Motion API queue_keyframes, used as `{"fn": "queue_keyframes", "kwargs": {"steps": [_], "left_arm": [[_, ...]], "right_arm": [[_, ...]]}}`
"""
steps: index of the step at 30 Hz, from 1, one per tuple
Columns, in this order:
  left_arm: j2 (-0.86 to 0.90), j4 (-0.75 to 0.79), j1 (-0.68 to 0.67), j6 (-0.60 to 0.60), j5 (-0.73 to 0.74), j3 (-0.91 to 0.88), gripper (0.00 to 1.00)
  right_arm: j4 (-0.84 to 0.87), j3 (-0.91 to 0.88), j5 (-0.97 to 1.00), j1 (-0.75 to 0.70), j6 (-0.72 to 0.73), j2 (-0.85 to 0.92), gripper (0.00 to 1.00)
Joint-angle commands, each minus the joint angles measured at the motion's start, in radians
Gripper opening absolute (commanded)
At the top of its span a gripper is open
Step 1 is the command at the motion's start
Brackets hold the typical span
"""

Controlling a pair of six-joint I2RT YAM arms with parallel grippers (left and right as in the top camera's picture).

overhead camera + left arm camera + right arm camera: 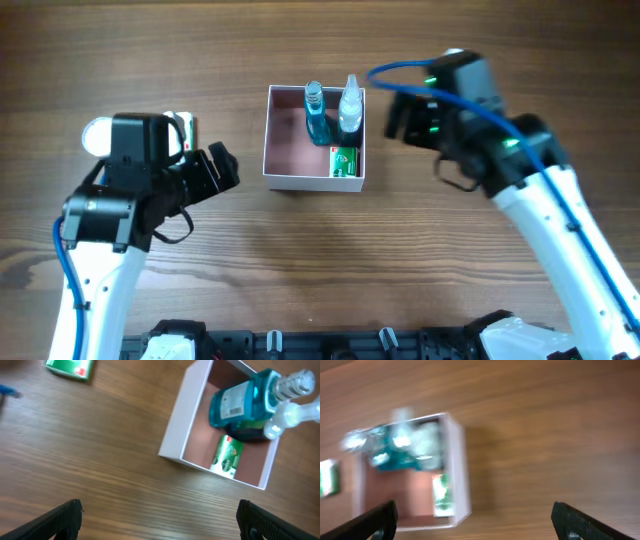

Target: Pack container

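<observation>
The container (300, 181), a square white box with a pinkish-brown inside, sits at the table's middle back. In it stand a blue bottle (316, 112) and a clear spray bottle (349, 104), with a green packet (344, 160) lying at the front right corner. My left gripper (222, 168) is open and empty, left of the box. My right gripper (396, 115) is open and empty, just right of the box. The left wrist view shows the box (175, 425), blue bottle (239, 402), spray bottle (292, 395) and packet (226, 456) beyond the open jaws (160, 525). The blurred right wrist view shows the box (461, 460) beyond its open jaws (475, 525).
A second green packet (70, 367) lies on the wood left of the box, partly hidden by the left arm in the overhead view (186, 128); it also shows in the right wrist view (327, 477). A small round white-lidded jar (97, 135) stands at the far left.
</observation>
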Motion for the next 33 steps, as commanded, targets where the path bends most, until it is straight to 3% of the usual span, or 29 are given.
{"fn": "queue_keyframes", "kwargs": {"steps": [1, 6, 13, 25, 33], "left_arm": [[0.06, -0.07, 0.065, -0.021, -0.095, 0.212, 1.0], [0.221, -0.199, 0.255, -0.007, -0.088, 0.461, 1.0], [0.427, -0.137, 0.419, 0.005, -0.14, 0.521, 1.0], [0.804, -0.036, 0.501, -0.016, -0.148, 0.565, 1.0], [0.874, 0.003, 0.501, -0.02, -0.251, 0.593, 0.99]], "right_arm": [[-0.033, -0.005, -0.065, -0.122, -0.059, 0.015, 1.0], [-0.044, -0.005, -0.11, -0.201, -0.107, 0.035, 1.0], [-0.06, -0.005, -0.134, -0.21, -0.132, 0.068, 1.0], [-0.087, -0.005, -0.161, -0.21, -0.133, 0.114, 1.0], [-0.101, -0.005, -0.161, -0.21, -0.134, 0.114, 0.99]]}}
